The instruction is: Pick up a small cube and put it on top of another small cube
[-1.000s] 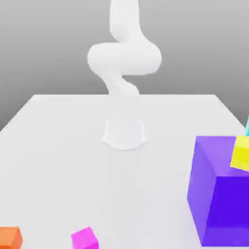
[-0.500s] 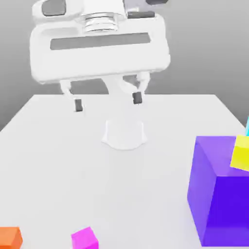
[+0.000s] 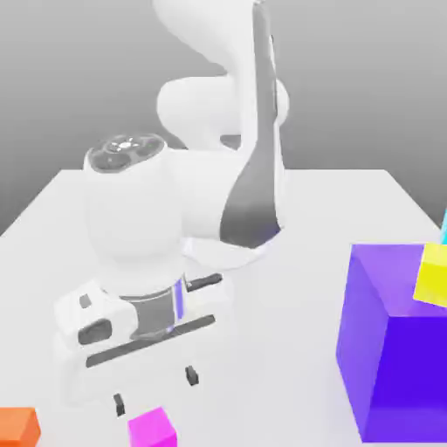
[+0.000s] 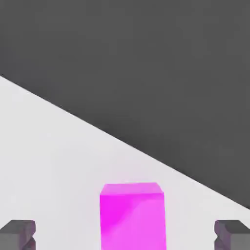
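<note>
White simulated arm bends down over a pale grey table [image 3: 332, 209], wrist low near the table's front edge in the exterior view.

Claw [image 3: 154, 389] points downward, its two dark fingertips [image 3: 191, 375] spread wide, nothing between them being pinched. It hangs just above and a little behind the small bright magenta cube [image 3: 152, 429] as the exterior view shows it; fingertips sit clear of the cube, no contact visible.

Hand view: small bright magenta cube [image 4: 132, 215] lies centred between the two dark finger pads [image 4: 18, 233], with bare table on each side of it. Cube rests flat on the table, one top edge and a front face showing. Table edge runs diagonally across, dark background beyond.

Small orange cube [image 3: 17, 427] sits on the table at the exterior view's left corner, near the magenta cube but apart from it.

Large purple block [image 3: 388, 349] stands on the table at the exterior view's right, well apart from the claw. A small yellow cube [image 3: 433, 272] shows at the block's upper right edge, tilted; whether it rests on the block or behind it I cannot tell. A sliver of cyan [image 3: 443, 227] shows above the yellow cube at the frame edge.
</note>
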`<state>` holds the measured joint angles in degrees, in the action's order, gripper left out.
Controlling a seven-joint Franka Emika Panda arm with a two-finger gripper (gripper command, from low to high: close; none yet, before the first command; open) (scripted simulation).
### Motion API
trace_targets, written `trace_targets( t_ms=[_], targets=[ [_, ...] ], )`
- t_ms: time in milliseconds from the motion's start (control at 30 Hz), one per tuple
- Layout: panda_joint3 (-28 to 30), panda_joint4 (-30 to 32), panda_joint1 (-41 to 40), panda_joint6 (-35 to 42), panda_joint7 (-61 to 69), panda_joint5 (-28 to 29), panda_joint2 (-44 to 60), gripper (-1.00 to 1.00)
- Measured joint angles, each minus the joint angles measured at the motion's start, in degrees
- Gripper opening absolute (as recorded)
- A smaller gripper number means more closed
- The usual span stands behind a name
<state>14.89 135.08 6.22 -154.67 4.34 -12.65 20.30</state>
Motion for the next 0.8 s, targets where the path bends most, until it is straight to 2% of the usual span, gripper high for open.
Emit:
trace_targets(
  t_ms=[100,133,367,500,533,633,800],
  targets=[
    [-2.85,-1.3,-2.37,-4.67,2.32,-2.58,6.31,0.0],
    [-3.57,-1.6,-2.96,-5.7,2.79,-3.17,7.67,-1.0],
    [-3.54,-1.58,-2.95,-5.55,2.74,-3.08,7.61,-1.0],
    [-0.42,0.11,-0.64,-0.07,-0.12,0.76,0.34,-1.0],
    [-0.81,-0.48,-0.69,0.76,-0.23,-0.07,-1.15,-1.0],
    [-5.08,-3.61,0.6,4.74,1.73,-4.74,-5.77,-1.0],
    [-11.89,-5.54,6.65,14.0,4.52,-5.75,-13.61,-1.0]
  ],
)
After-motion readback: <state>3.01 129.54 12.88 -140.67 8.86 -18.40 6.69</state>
